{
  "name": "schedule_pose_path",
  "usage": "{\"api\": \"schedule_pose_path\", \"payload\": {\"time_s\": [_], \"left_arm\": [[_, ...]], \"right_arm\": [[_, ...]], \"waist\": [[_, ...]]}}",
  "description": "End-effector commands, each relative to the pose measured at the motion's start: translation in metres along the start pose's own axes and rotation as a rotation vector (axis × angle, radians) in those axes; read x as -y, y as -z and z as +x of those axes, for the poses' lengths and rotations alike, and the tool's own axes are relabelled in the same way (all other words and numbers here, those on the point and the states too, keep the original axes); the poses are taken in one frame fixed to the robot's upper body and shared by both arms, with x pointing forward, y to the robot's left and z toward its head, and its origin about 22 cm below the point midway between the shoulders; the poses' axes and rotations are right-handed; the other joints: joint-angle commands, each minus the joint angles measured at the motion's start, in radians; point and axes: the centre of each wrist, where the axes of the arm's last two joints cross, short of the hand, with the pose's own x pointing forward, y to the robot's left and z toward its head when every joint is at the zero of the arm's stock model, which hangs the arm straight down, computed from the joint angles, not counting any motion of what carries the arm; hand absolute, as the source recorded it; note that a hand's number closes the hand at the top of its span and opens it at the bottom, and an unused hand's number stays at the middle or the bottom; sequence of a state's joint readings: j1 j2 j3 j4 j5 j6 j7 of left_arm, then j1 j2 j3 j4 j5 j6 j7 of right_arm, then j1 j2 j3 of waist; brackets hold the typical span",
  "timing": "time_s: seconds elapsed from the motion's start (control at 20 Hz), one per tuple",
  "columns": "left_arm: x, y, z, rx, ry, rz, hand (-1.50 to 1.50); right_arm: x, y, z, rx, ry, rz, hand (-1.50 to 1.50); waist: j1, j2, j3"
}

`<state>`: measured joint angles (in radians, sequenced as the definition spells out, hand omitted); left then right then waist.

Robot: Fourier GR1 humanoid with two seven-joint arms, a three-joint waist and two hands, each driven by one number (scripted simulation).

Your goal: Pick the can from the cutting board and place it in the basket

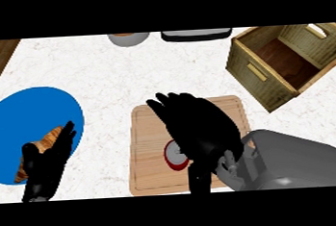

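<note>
Right hand spread over the can, nothing grabbed yet

The right hand's fingers (172,105) are stretched out pretty straight and hold nothing; the right hand (200,130) sits above the red-rimmed round metal can (174,155), which peeks out just left of the palm, on the light wooden cutting board (148,149). Open-topped woven wooden basket (282,61) is up at the far right of the white speckled tabletop (111,69). Left hand (49,157) rests open over the blue round plate (29,117), next to a brown bread piece (52,136).
</note>
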<state>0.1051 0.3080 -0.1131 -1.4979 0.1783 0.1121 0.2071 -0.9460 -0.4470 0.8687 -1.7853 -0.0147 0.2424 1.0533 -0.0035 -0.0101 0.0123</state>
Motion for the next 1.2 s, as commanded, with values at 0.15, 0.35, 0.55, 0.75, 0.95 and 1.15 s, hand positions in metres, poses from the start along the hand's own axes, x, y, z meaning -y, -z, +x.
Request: {"api": "schedule_pose_path", "payload": {"time_s": [0.15, 0.35, 0.55, 0.75, 0.95, 1.15], "left_arm": [[-0.014, -0.006, -0.024, -0.148, 0.000, 0.013, 0.00], [-0.019, -0.006, -0.034, -0.161, -0.015, 0.018, 0.00], [0.009, 0.001, -0.030, -0.146, -0.014, 0.008, 0.00], [0.002, -0.003, -0.043, -0.160, -0.001, 0.007, 0.00], [0.004, 0.004, -0.022, -0.156, 0.008, -0.008, 0.00], [0.002, 0.001, -0.031, -0.149, -0.006, 0.017, 0.00]], "right_arm": [[-0.020, 0.002, -0.014, -0.086, -0.007, -0.013, -1.50], [-0.046, 0.011, -0.010, -0.082, -0.017, 0.005, -1.50], [-0.045, 0.012, -0.016, -0.087, 0.004, -0.013, -1.50], [-0.058, 0.017, -0.016, -0.071, 0.013, -0.020, -1.50], [-0.074, 0.036, -0.002, -0.089, -0.015, -0.012, -1.50], [-0.080, 0.045, -0.010, -0.143, -0.059, 0.055, -1.50]], "waist": [[0.003, 0.009, -0.012], [0.005, 0.010, -0.013], [0.000, 0.010, -0.013], [-0.001, 0.011, -0.013], [0.007, 0.012, -0.012], [0.008, 0.012, -0.013]]}}
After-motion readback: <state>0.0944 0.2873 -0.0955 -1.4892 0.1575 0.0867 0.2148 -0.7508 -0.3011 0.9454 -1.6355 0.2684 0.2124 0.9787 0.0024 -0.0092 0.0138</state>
